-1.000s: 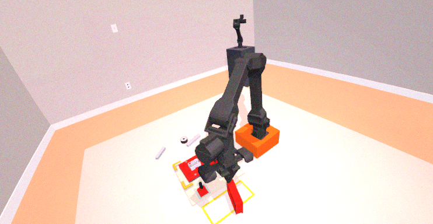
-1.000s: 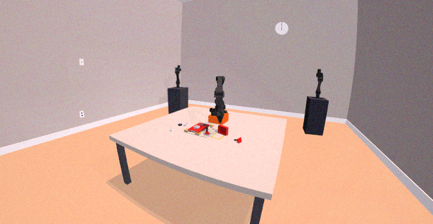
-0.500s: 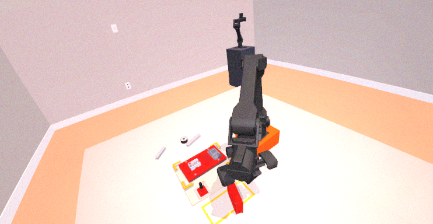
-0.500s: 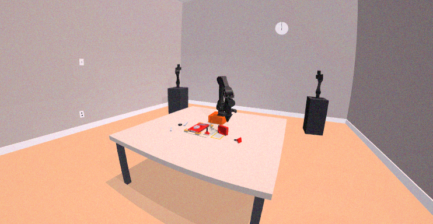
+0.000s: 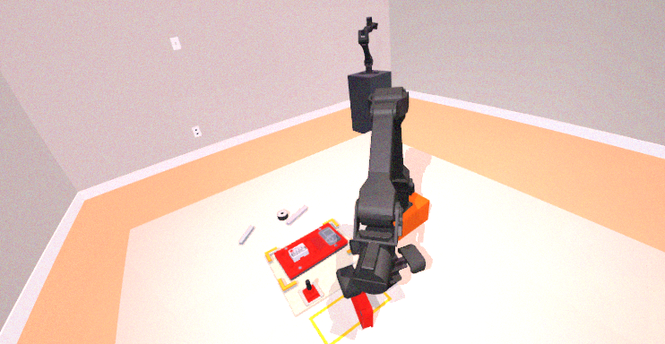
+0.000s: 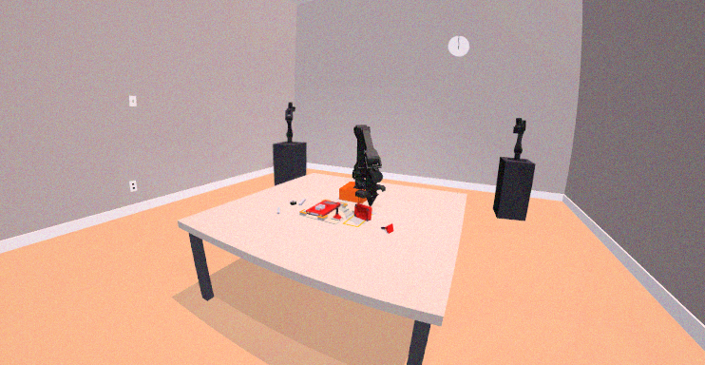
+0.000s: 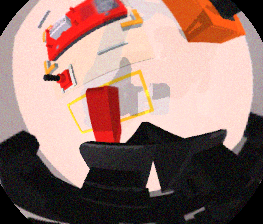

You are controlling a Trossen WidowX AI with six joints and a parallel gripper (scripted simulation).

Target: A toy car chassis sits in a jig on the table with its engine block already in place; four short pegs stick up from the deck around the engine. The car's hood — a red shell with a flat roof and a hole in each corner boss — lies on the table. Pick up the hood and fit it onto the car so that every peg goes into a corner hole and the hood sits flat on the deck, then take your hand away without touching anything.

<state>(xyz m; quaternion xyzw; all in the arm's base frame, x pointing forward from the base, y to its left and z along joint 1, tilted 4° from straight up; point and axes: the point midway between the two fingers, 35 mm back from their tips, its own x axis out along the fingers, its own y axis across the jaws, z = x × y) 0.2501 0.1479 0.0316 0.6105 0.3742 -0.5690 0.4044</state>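
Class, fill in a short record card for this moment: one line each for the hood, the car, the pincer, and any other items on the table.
hood: red shell on the table, at the yellow outlined box, not on the car
car: red chassis in its jig, engine uncovered
pincer: shut, empty, above the hood
other items: orange arm base; black ring; two pale rods

A bare test room; 1 table (image 6: 345,259), 2 camera pedestals (image 6: 513,188), grey walls.
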